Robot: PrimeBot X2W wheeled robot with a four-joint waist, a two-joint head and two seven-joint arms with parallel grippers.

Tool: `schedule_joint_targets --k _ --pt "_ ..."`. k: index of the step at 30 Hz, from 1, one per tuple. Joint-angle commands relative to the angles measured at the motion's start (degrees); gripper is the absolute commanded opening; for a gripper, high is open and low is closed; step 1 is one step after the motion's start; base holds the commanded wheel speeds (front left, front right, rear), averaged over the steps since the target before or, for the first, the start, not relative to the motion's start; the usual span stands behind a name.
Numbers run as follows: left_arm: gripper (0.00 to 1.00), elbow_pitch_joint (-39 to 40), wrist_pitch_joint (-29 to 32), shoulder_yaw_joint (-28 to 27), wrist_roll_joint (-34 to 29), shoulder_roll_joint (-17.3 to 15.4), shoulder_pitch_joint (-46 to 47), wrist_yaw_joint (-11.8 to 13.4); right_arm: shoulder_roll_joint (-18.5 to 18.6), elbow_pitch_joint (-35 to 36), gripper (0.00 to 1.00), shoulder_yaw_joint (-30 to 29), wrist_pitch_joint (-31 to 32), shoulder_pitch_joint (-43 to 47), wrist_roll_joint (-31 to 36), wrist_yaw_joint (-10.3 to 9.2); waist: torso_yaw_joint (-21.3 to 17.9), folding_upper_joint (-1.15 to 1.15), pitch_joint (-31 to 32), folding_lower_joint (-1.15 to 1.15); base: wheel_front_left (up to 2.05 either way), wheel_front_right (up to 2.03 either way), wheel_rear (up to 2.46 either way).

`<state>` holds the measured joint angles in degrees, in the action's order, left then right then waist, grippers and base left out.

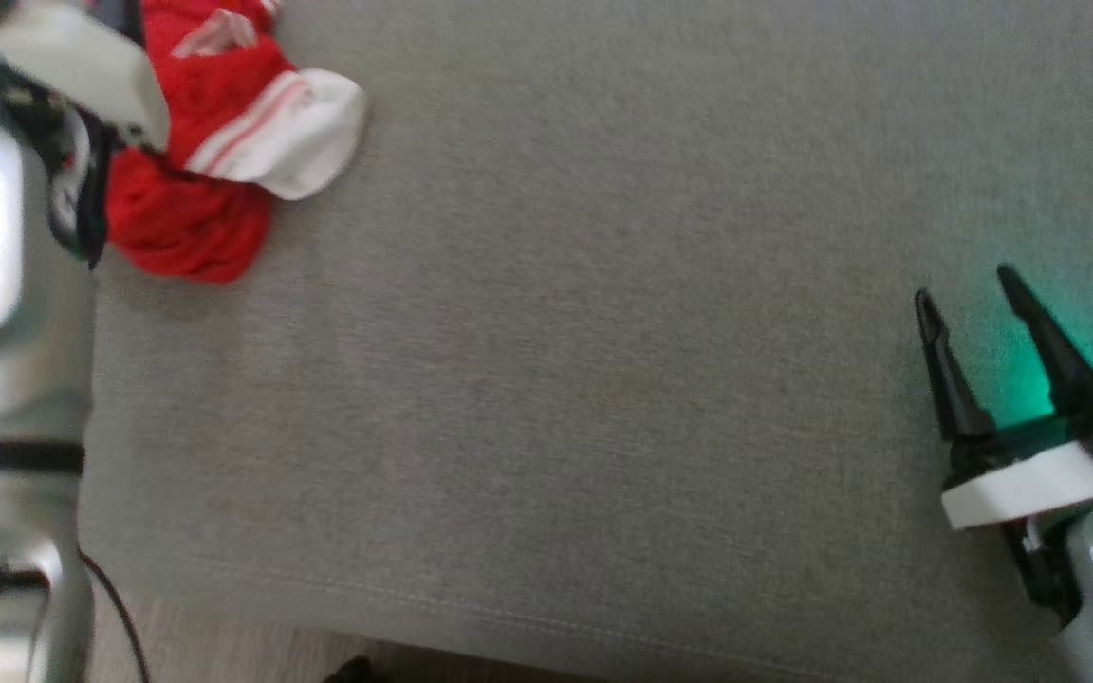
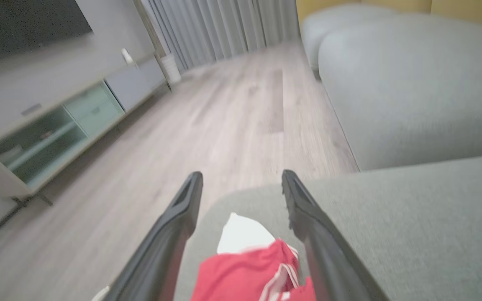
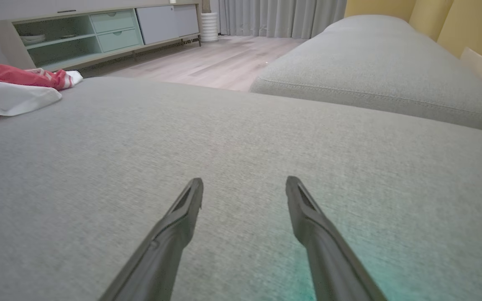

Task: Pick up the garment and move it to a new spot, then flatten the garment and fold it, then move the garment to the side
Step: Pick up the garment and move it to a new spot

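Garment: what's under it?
The red and white garment lies bunched directly on the grey sofa cushion. Its folds hide anything that might be beneath them, and the left arm covers its left edge in the head view.

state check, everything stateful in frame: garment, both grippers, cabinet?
red and white garment: crumpled heap on the grey cushion, not held
left gripper: open, over the garment, not gripping
right gripper: open, empty, over bare cushion
TV cabinet: drawers shut
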<state>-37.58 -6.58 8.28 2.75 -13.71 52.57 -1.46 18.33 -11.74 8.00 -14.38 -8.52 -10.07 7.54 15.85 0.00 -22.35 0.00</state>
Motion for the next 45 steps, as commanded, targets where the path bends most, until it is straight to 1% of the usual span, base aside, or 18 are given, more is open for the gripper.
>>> schedule_joint_targets --k 1,5,8,12,14,15,16,17,19,21,22,23,26,29,34,37,42,45 --pt "1.0 -3.25 1.61 -1.63 0.73 -2.82 3.45 -0.75 1.59 2.36 1.0 0.85 -0.62 -1.07 0.1 -0.05 -3.69 0.0 -5.16 0.0 0.0 0.0 0.0" --pt "1.0 -16.14 5.36 -1.68 1.53 -2.94 8.84 -1.48 2.85 4.02 1.0 0.6 -0.62 -2.17 0.18 -0.05 -5.96 0.0 -7.95 0.0 0.0 0.0 0.0" --pt "1.0 -23.51 7.93 -2.25 2.75 -2.91 10.73 -1.86 3.42 5.44 1.0 -0.09 -0.62 -2.03 0.1 -0.05 -6.96 0.0 -9.46 0.0 0.0 0.0 0.0" --pt "1.0 -30.52 10.45 -2.85 3.95 -3.12 11.14 -1.8 3.78 6.92 1.0 -1.13 -0.62 -1.47 0.29 -0.05 -7.83 0.0 -10.66 0.0 0.0 0.0 0.0" --pt "1.0 -32.62 10.92 -3.48 4.79 -3.29 10.8 -1.45 3.79 7.45 1.0 -1.4 -0.62 -1.28 0.46 -0.05 -8.17 0.0 -10.85 0.0 0.0 0.0 0.0" --pt "1.0 -33.45 11.55 -3.98 5.53 -3.28 10.43 -1.7 3.76 7.61 1.0 -1.37 -0.62 -1.25 0.5 -0.05 -8.4 0.0 -10.84 0.0 0.0 0.0 0.0" --pt "0.38 -34.05 12.22 -4.33 6.17 -3.26 10.05 -2.26 3.75 7.72 1.0 -1.39 -0.62 -1.22 0.57 -0.05 -8.52 0.0 -10.78 0.0 0.0 0.0 0.0" --pt "0.0 -34.31 12.08 -4.48 6.6 -3.33 9.84 -2.78 3.68 7.87 1.0 -1.5 -0.62 -1.19 0.66 -0.05 -8.52 0.0 -10.64 0.0 0.0 0.0 0.0" --pt "0.0 -34.01 9.67 -3.82 6.33 -3.66 10.2 -3.49 3.48 8.12 1.0 -1.92 -0.62 -1.0 0.76 -0.05 -8.2 0.0 -10.17 0.0 0.0 0.0 0.0" --pt "0.0 -32.78 5.5 -3.1 5.93 -3.9 11.11 -3.95 3.3 8.03 1.0 -2.1 -0.62 -0.79 0.97 -0.05 -7.72 0.0 -9.3 0.0 0.0 0.0 0.0" --pt "0.0 -32.78 5.5 -3.1 5.93 -3.9 11.11 -3.95 3.3 8.03 1.0 -2.1 -0.62 -0.79 0.97 -0.05 -7.72 0.0 -9.3 0.0 0.0 0.0 0.0" --pt "0.0 -32.2 3.37 -2.58 5.6 -4.01 11.5 -4.19 3.13 7.97 1.0 -2.01 -0.62 -0.76 1.04 -0.05 -7.52 0.0 -8.6 0.0 0.0 0.0 0.0" --pt "0.0 -30.9 -2.37 -1.19 4.71 -4.63 12.35 -4.7 1.96 7.5 1.0 -1.39 -0.62 -0.79 0.98 -0.05 -7.25 0.0 -5.52 0.0 0.0 0.0 0.0" --pt "0.0 -29.61 -5.81 0.39 3.72 -5.31 13.26 -5.12 0.33 6.56 1.0 -0.42 -0.62 -1.07 0.81 -0.05 -7.58 0.0 -2.07 0.0 0.0 0.0 0.0" --pt "0.0 -25.97 -7.8 2.42 3.65 -6.02 14.22 -5.77 -3.15 4.44 1.0 0.89 -0.62 -0.99 0.47 -0.05 -9.4 0.0 4.82 0.0 0.0 0.0 0.0" --pt "0.0 -22.46 -8.14 3.85 5.1 -5.36 14.45 -5.97 -5.18 3.19 1.0 1.07 -0.62 -0.07 0.43 -0.05 -11.17 0.0 8.84 0.0 0.0 0.0 0.0" --pt "0.0 -14.65 -8.22 10.84 9.82 -3.78 13.64 -6.01 -7.63 1.71 1.0 2.25 -0.62 0.82 0.91 -0.05 -15.22 0.0 14.09 0.0 0.0 0.0 0.0" --pt "0.0 -9.55 -7.36 14.63 13.44 -3.8 12.63 -6.02 -8.77 1.39 1.0 2.43 -0.62 0.93 1.02 -0.05 -18.44 0.0 16.63 0.0 0.0 0.0 0.0"
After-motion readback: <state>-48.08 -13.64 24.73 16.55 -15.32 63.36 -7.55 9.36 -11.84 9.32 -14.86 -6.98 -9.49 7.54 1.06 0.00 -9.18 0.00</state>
